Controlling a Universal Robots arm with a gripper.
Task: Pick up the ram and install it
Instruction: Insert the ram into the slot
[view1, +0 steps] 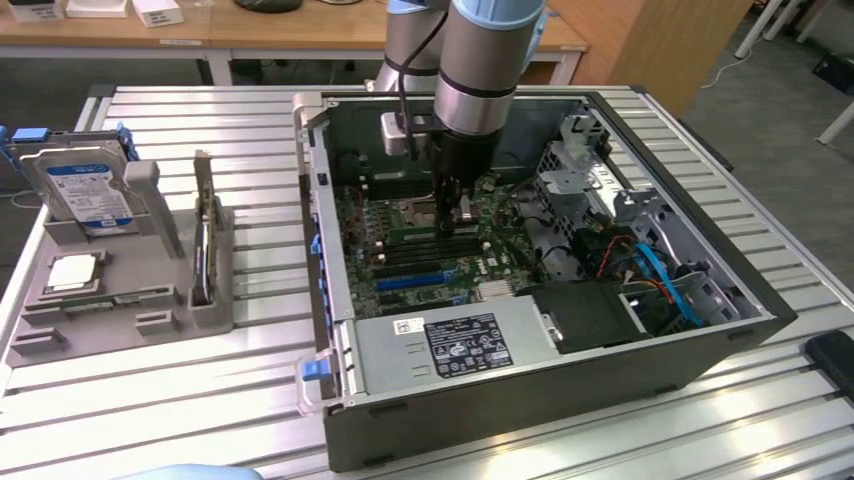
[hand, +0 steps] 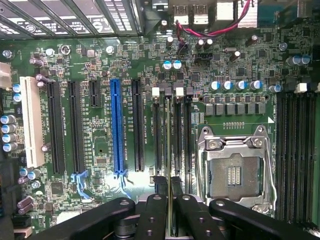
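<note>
My gripper (view1: 454, 215) hangs straight down inside the open computer case (view1: 747, 290), low over the motherboard. In the wrist view my gripper (hand: 170, 182) has its two black fingers (hand: 159, 200) drawn close together. A thin green edge of the ram (hand: 171, 215) shows between them, seen end-on. The ram lines up along the row of black memory slots (hand: 167, 135) with white end clips, just beside the empty CPU socket (hand: 235, 175). Whether the ram touches a slot I cannot tell.
A blue expansion slot (hand: 117, 125) and a white one (hand: 34, 122) lie further along the board. The power supply (view1: 447, 345) and drive cages (view1: 601, 190) crowd the case. On the exterior view's left, a grey fixture (view1: 134, 320) holds a hard drive (view1: 87, 190) and a CPU chip (view1: 74, 272).
</note>
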